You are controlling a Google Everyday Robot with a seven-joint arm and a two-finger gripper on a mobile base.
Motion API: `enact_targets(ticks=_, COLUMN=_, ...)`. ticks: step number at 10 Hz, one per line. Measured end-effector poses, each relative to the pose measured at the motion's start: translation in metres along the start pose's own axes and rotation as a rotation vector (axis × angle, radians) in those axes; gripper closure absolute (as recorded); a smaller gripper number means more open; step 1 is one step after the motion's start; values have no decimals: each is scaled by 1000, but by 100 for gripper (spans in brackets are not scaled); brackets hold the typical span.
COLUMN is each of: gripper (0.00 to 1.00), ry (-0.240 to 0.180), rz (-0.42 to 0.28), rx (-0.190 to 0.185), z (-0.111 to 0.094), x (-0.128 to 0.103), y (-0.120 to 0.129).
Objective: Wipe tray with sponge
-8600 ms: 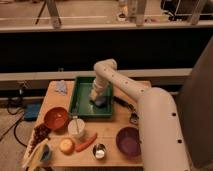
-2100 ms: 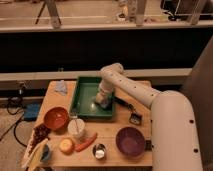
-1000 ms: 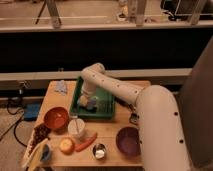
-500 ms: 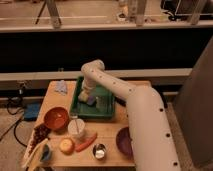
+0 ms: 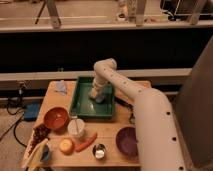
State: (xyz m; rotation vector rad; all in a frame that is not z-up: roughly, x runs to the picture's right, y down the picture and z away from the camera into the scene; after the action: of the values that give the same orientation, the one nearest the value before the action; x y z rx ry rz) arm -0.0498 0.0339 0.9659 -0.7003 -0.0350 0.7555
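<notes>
A wooden worktop before a dark wall carries the dark green rectangular plastic tray. The end effector reaches down inside it, seemingly pressing the small bluish-grey sponge flat for wiping; its grip is shut.

No writing, label, brand, number or sign can be read on anything here, the tray included. The gripper sits low over the tray's middle, near the frame's centre.
</notes>
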Motion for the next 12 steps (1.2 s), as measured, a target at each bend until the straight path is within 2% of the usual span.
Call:
enact_targets(ticks=2, gripper=100, ry=-1, rz=7, rx=-5, z=-2, x=12, y=5)
enact_targets(ticks=5, gripper=100, ry=1, rz=-4, rx=-3, z=-16, x=45, y=29)
enact_targets(ticks=7, gripper=100, ry=5, rz=-27, rx=-8, z=-23, x=59, y=44)
enact_targets(ticks=10, gripper=100, ry=14, rz=-97, rx=-27, z=-18, x=53, y=73)
enact_targets(ticks=12, gripper=100, ry=14, rz=-168, rx=-51, z=-10, x=32, y=100)
